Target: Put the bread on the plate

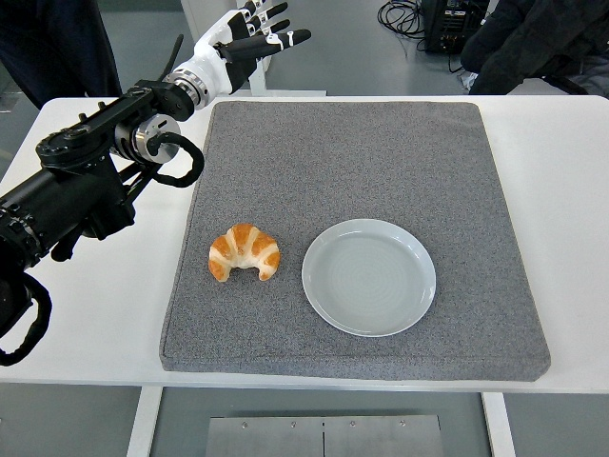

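A golden croissant (245,252) lies on the grey mat (362,152), just left of an empty pale blue-grey plate (369,277). My left hand (255,36) is raised high at the far left corner of the mat, well behind the croissant. Its fingers are spread and hold nothing. Its black arm runs in from the left edge of the picture. No right arm shows.
The mat covers most of the white table (561,162). A person's dark clothing (57,43) shows at the top left, and another dark shape (528,43) sits at the top right beside cables on the floor.
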